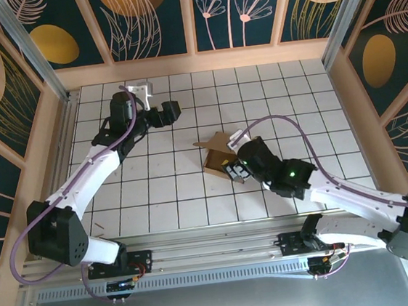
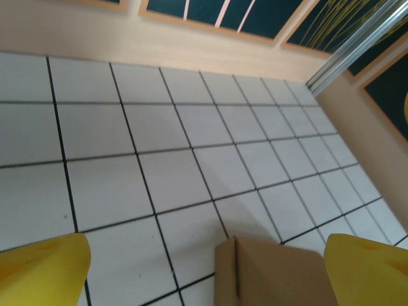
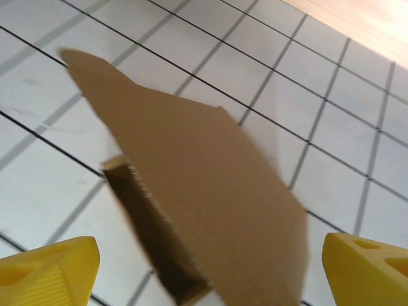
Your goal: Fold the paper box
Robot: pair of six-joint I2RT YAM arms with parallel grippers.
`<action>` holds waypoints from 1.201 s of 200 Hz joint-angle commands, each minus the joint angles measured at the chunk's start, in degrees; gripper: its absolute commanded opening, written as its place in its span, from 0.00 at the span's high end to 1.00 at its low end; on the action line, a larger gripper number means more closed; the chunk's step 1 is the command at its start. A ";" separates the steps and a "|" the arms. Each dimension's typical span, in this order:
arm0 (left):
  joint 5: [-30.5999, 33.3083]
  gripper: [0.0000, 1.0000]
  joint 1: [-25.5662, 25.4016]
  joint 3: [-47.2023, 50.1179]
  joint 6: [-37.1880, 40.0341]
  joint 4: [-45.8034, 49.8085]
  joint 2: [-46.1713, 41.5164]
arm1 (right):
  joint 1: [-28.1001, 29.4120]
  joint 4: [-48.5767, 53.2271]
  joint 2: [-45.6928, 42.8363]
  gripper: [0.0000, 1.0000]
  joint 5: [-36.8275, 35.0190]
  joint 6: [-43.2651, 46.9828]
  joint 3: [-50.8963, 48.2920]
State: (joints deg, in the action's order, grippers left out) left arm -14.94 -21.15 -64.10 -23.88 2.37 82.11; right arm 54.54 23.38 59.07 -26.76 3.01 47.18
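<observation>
R wrist cam: hollow side of brown cardboard paper box [image 3: 210, 191]; top cam: flaps and part of the open inside. Box just ahead of my right gripper [image 3: 207, 266], spread wide, empty.

The top camera looks down over the table [image 1: 157, 194] from behind; wrist cameras sit close. All share the paper box [image 1: 215, 152].

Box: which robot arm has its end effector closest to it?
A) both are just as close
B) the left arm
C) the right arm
C: in the top view the right end effector is right at the edge of the box, while the left end effector stands apart from it, up and to the left.
</observation>
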 commanded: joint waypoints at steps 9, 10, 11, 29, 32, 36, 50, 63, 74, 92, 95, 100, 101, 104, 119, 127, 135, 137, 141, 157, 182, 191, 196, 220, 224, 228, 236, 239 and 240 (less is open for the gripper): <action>-1.51 0.06 -0.04 4.38 2.16 -0.20 -1.50 | -7.91 -2.63 -1.16 0.13 1.33 9.58 -1.79; -1.59 0.06 -0.04 4.44 2.12 -0.28 -1.50 | -8.29 -2.72 -1.15 0.14 1.74 9.75 -1.89; -1.68 0.06 -0.08 4.61 2.10 -0.36 -1.51 | -8.61 -2.77 -1.20 0.14 2.12 9.87 -1.99; -3.77 0.06 -0.08 6.86 1.07 -1.84 -1.69 | -11.83 -4.36 -1.82 0.23 6.27 14.85 -3.97; -4.14 0.06 -0.05 7.24 0.88 -2.11 -1.69 | -12.14 -4.76 -1.98 0.24 6.61 15.94 -4.35; -4.64 0.06 -0.04 7.66 0.63 -2.42 -1.69 | -12.62 -5.22 -2.07 0.26 7.65 17.45 -4.73; -6.22 0.06 -0.04 9.55 -0.19 -3.93 -1.53 | -14.86 -5.44 -1.73 0.36 11.96 21.73 -4.55; -7.52 0.06 -0.04 11.09 -1.32 -5.62 -1.10 | -18.16 -4.93 -0.56 0.48 16.83 25.40 -3.66; -7.86 0.06 -0.12 12.50 -2.47 -6.92 -0.58 | -20.76 -4.86 0.58 0.57 20.80 29.16 -3.04; -7.94 0.06 -0.17 14.52 -3.23 -8.41 0.20 | -22.10 -4.80 2.68 0.67 23.64 35.08 -2.19; -7.92 0.06 -0.15 14.77 -3.27 -8.50 0.29 | -22.30 -4.83 3.01 0.68 24.11 35.92 -2.11; -7.84 0.06 -0.12 15.18 -3.21 -8.65 0.33 | -22.64 -4.96 3.47 0.72 25.01 37.53 -2.05; -7.83 0.06 -0.17 15.29 -3.20 -8.63 0.34 | -22.69 -4.98 3.53 0.72 25.18 37.87 -2.03; -7.72 0.06 -0.13 15.48 -3.15 -8.61 0.35 | -22.87 -5.08 3.78 0.74 25.60 38.85 -2.05; -6.94 0.06 -0.16 16.25 -2.89 -8.27 0.19 | -22.88 -5.61 5.01 0.82 27.31 44.59 -1.92; -6.06 0.06 -0.20 16.45 -2.78 -7.82 -0.29 | -22.83 -6.09 5.58 0.85 28.07 47.83 -1.74; -4.52 0.06 -0.12 16.53 -2.75 -7.20 -0.80 | -22.90 -6.81 6.32 0.87 28.84 50.95 -1.50; -4.03 0.06 -0.12 16.54 -2.80 -7.07 -0.98 | -22.90 -7.02 6.56 0.87 29.04 51.70 -1.44; -3.07 0.06 -0.14 16.58 -2.84 -6.84 -1.29 | -24.57 -7.49 6.94 0.87 29.47 53.11 -1.31; 2.62 0.06 -0.17 16.62 -3.99 -5.45 -2.53 | -25.89 -9.69 9.22 0.89 30.76 59.79 -0.42; 10.12 0.07 -0.20 17.20 -8.51 -4.43 -4.29 | -28.13 -10.85 16.09 0.92 36.15 67.81 5.00; 11.80 0.08 -0.18 17.63 -10.41 -4.37 -4.79 | -28.41 -11.30 19.14 0.92 37.58 70.74 7.21; 12.22 0.08 -0.13 17.93 -11.30 -4.54 -5.00 | -28.51 -11.49 20.86 0.92 38.49 72.24 8.47; 13.46 0.08 -0.12 19.61 -14.90 -4.74 -5.64 | -28.54 -11.86 29.31 0.93 42.31 76.58 15.01; 13.74 0.08 -0.12 19.78 -15.51 -4.60 -5.61 | -28.53 -11.84 30.48 0.93 43.04 77.16 15.98; 14.06 0.09 -0.12 20.07 -16.14 -4.38 -5.63 | -28.53 -11.93 31.40 0.92 43.50 77.60 16.74; 14.69 0.09 -0.10 20.60 -17.40 -3.98 -5.52 | -28.55 -12.63 32.82 0.87 44.41 78.10 17.86; 14.88 0.10 -0.05 20.79 -17.83 -3.88 -5.53 | -28.47 -12.98 33.20 0.83 44.75 78.19 18.24; 14.86 0.10 -0.04 20.87 -17.98 -3.87 -5.54 | -28.50 -13.12 33.30 0.81 44.85 78.20 18.36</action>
State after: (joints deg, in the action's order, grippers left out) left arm -3.75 -21.21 -45.19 -36.25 -2.72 77.19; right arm 26.17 11.25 88.33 11.88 74.19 61.69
